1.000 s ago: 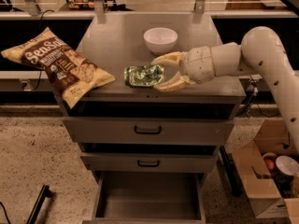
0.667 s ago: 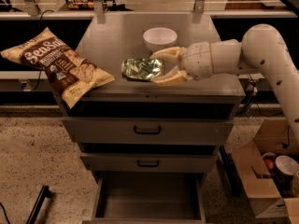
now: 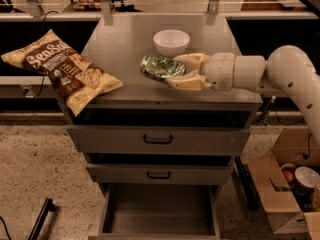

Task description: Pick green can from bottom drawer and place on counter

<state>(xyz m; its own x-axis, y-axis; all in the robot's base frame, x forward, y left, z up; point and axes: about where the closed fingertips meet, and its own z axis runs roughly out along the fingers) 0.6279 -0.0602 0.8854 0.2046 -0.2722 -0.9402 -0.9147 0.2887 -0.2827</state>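
Can: the green can (image 3: 161,67) lies on its side between the two tan fingers (image 3: 187,83) of the gripper (image 3: 176,71), over the middle of the counter (image 3: 125,44), just on the near side of the white bowl (image 3: 171,41). Whether its underside touches the metal or hangs a little above it cannot be told.
Tool: the gripper reaches in from the right on a white arm (image 3: 280,71); its fingers are closed narrowly around the right end of the can, one on the far side, one on the near side.
Step in hand: judged as the placing; the pick looks done, since the can is held between the fingers over the counter.
How to do it well: lower until the can rests fully on the counter, then part the fingers slowly. A can on its side may roll, so let it settle before pulling back.
Retreat: draw the gripper back to the right along its own line, not toward the far side, where the bowl sits close.
Room: bare counter lies to the left of the can; the snack bag (image 3: 62,71) hangs over the left near corner, well apart from it.
Risk: a release from any height could send the can rolling toward the near edge, above the two upper drawers (image 3: 158,139).
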